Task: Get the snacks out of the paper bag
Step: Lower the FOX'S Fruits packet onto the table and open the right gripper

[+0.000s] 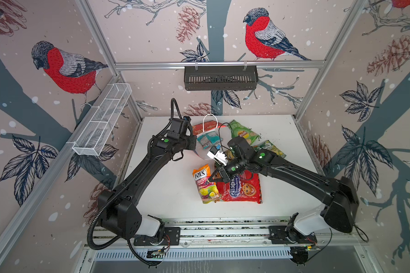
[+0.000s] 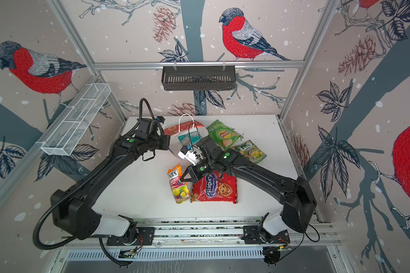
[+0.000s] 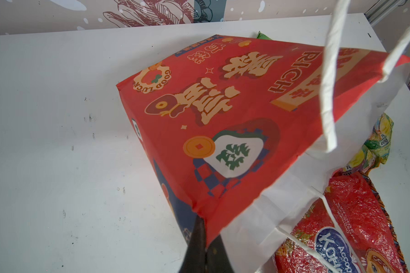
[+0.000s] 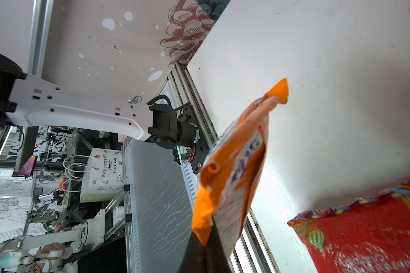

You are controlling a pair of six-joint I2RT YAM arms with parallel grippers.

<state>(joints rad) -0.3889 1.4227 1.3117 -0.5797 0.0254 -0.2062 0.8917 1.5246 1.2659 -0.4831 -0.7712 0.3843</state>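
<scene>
The red-orange paper bag (image 1: pixel 205 127) lies on its side at the table's back middle, its white mouth facing the front. My left gripper (image 3: pixel 205 236) is shut on a corner of the bag's rim (image 3: pixel 223 106). A teal packet (image 1: pixel 207 138) shows in the mouth. An orange Fox's pack (image 1: pixel 202 186) hangs in the air just left of the large red packet (image 1: pixel 242 189), and my right gripper (image 1: pixel 210 180) is shut on its edge (image 4: pixel 237 153). The green chip bag (image 1: pixel 242 132) and a green-yellow Fox's pack (image 1: pixel 270 149) lie on the table to the right of the bag.
A black basket (image 1: pixel 220 78) hangs on the back wall. A white wire basket (image 1: pixel 102 120) hangs on the left wall. The white table (image 1: pixel 166 189) ends at an aluminium rail (image 1: pixel 223 230) in front, where both arm bases stand.
</scene>
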